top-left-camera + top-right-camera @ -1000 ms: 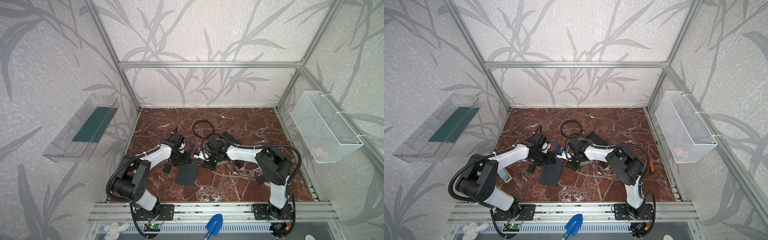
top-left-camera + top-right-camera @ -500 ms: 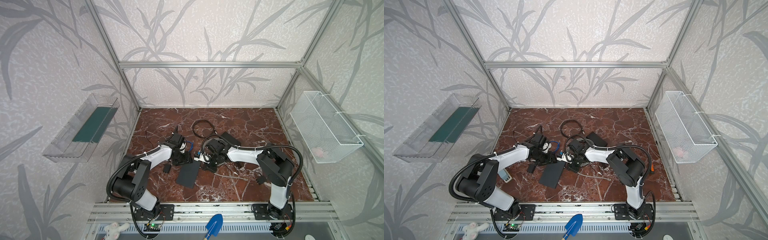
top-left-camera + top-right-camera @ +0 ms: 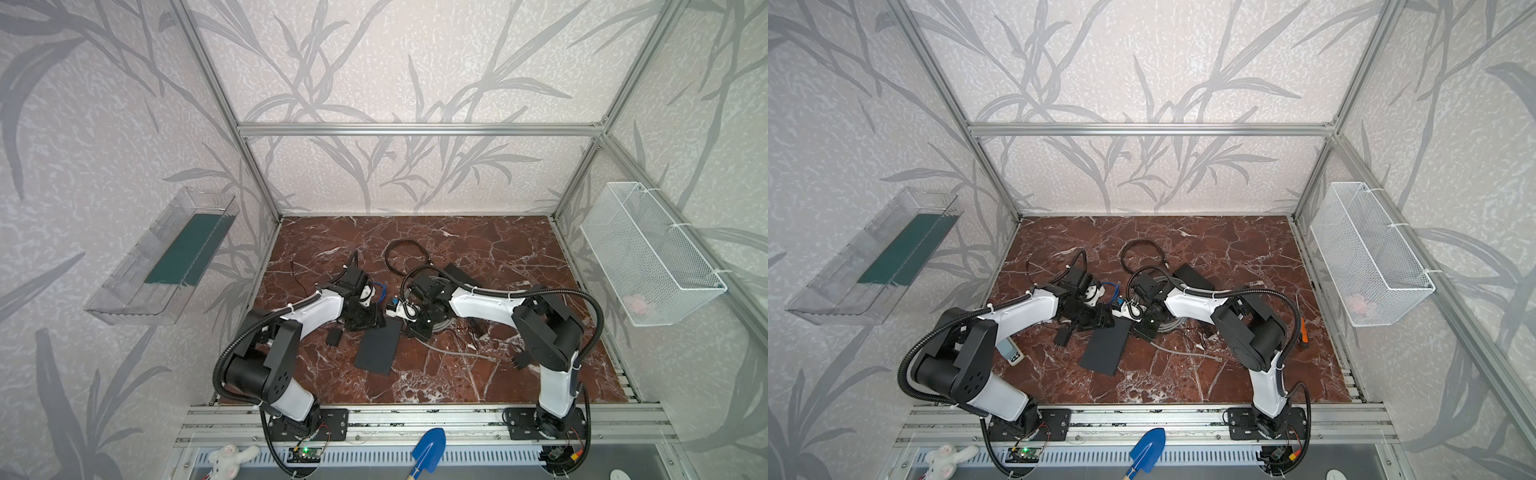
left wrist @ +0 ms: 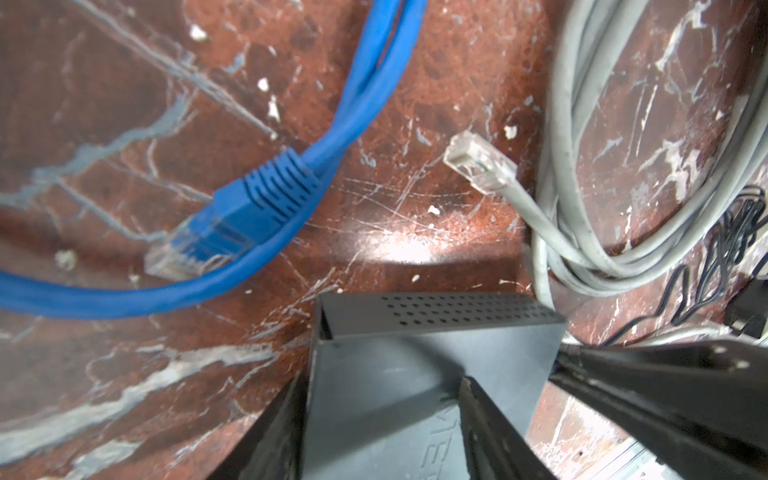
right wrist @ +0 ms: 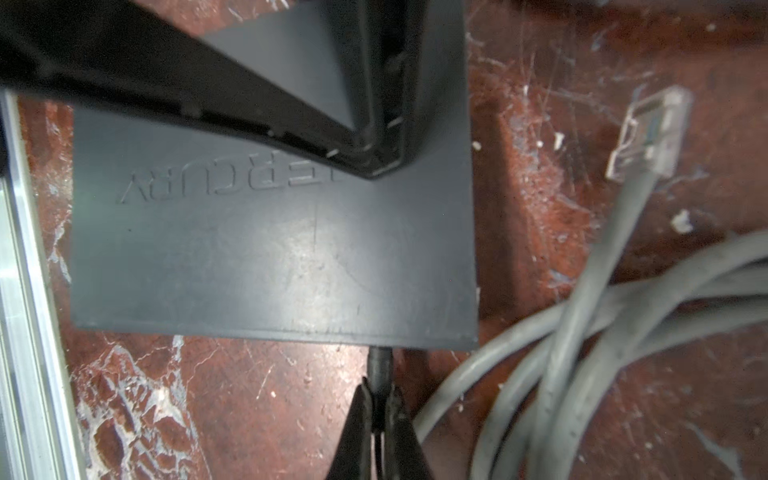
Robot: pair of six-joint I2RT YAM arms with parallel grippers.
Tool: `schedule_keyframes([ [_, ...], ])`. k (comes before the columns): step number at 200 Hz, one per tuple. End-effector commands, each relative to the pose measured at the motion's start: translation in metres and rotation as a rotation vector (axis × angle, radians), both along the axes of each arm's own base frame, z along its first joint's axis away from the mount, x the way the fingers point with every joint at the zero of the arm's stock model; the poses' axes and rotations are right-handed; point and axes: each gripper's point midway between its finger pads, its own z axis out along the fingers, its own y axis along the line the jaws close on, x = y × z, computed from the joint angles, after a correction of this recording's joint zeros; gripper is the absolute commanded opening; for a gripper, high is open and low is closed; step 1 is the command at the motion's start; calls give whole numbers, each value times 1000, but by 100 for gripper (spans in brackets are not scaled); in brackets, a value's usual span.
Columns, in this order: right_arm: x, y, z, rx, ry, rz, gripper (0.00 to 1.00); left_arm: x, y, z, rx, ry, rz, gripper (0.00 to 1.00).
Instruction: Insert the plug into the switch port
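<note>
we see the switch [image 4: 436,316] near the counter's [image 3: 498,257] middle; the left gripper [image 4: 384,374] stands spread over it, touching its top; the right gripper [image 5: 379,392] pinches the dark plug [image 5: 380,361] against its side

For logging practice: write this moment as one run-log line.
left gripper over switch, grip unclear | right gripper shut on plug at switch edge

You have bare table [image 3: 478,374] near and far right; switch [image 5: 270,257], slab [image 3: 376,349] and grey cables [image 5: 594,274] block the middle.
</note>
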Motion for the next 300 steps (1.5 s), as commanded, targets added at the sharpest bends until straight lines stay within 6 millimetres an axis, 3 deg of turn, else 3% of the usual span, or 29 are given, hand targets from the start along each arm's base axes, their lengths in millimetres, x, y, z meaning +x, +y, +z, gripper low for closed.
schedule_keyframes([
  [1,20,33,30,116,-99,30,4,-21,-20,-2,-69,80,-76,59],
  [49,23,46,31,162,-156,61,4,-23,-25,-4,-81,94,-93,58],
  [135,36,85,63,307,-249,42,3,-35,-39,-6,-146,137,-96,57],
  [198,46,103,88,420,-339,63,3,-43,-45,-8,-146,150,-129,56],
  [240,49,109,94,438,-359,80,5,-45,-45,-9,-136,157,-140,55],
  [270,52,109,99,446,-372,67,8,-42,-36,-13,-79,153,-104,55],
  [300,45,90,101,405,-368,42,16,-27,2,-21,107,130,14,57],
])
